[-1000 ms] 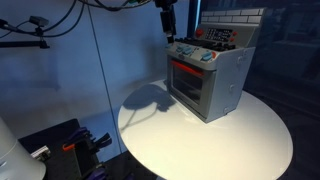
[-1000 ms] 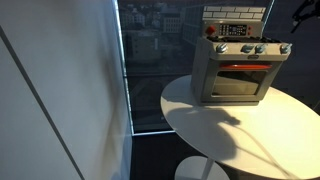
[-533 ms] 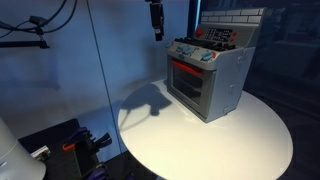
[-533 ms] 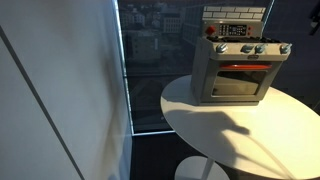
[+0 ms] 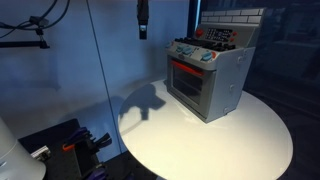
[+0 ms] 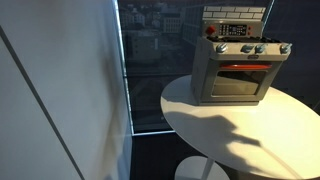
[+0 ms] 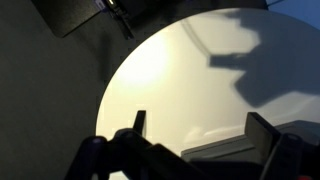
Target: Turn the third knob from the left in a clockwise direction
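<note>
A grey toy stove point(image 5: 208, 78) with a red oven handle stands on the round white table point(image 5: 210, 145); it also shows in an exterior view point(image 6: 238, 62). A row of small knobs point(image 6: 252, 49) runs along its front top edge; they show in an exterior view too point(image 5: 196, 55). My gripper point(image 5: 142, 26) hangs high in the air, to the left of the stove and well apart from it. In the wrist view its fingers point(image 7: 200, 128) are spread apart with nothing between them, above the table, with the stove's top edge point(image 7: 220, 152) below.
A glass wall point(image 6: 150, 60) stands behind the table. Dark clamps sit on the robot's black stand beside the table. The table's pedestal base point(image 6: 205, 170) shows below.
My gripper has moved away from the stove's knobs, to the left, and has left the frame of one exterior view.
</note>
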